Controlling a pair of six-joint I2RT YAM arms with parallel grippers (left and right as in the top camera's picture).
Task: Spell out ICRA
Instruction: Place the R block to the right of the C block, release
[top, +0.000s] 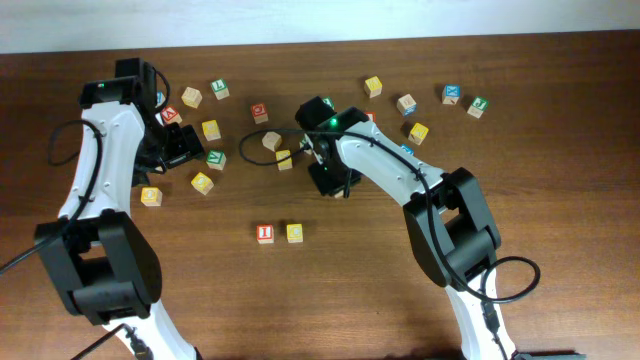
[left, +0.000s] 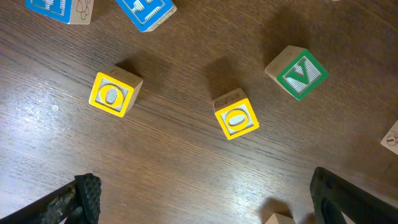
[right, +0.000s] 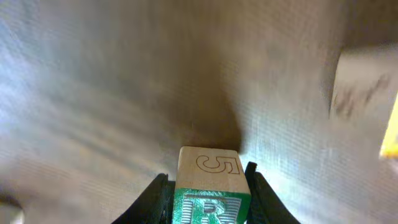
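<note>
Overhead: dark wood-grain table (top: 330, 300) strewn with letter blocks (top: 211, 130), white strip (top: 400, 18) beyond.

A red block (top: 265, 233) (lettered I) lies beside a yellow block (top: 294, 232).

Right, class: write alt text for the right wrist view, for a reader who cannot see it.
The right tool grips a wooden block between its two fingers; the block shows a green-framed R on one face and an outlined 5 on another. Behind it lies the blurred brown table, with part of a pale block at the right edge.
</note>
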